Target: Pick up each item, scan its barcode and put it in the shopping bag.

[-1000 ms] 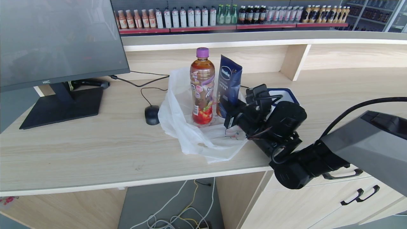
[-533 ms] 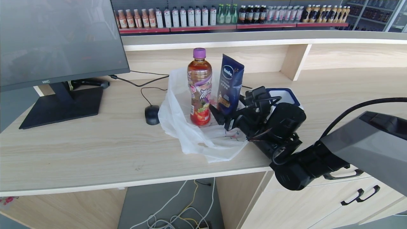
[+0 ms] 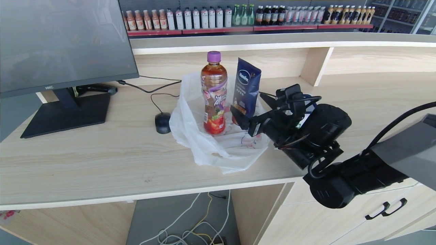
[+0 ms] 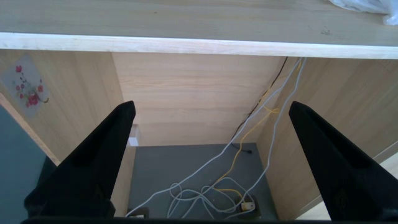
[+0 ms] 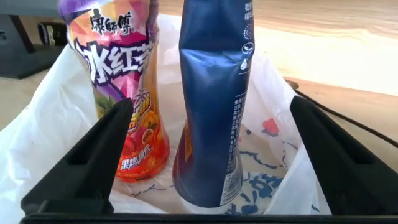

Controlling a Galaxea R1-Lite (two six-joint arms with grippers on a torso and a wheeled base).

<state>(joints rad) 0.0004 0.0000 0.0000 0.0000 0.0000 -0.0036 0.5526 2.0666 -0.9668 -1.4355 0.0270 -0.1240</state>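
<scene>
White shopping bag (image 3: pixel 185 117) holds one bottle (image 3: pixel 214 98), one blue tube (image 3: pixel 246 89).

A shop checkout — drink-stocked shelves (image 3: pixel 245 17) behind a wooden counter (image 3: pixel 102 149) with a monitor (image 3: pixel 61 44).

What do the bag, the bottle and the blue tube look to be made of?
Bag: thin white plastic film, crinkled and half see-through. Bottle: probably clear plastic, drink showing above a glossy printed wrap. Blue tube: seemingly soft glossy plastic, with a flat crimped top.
</scene>
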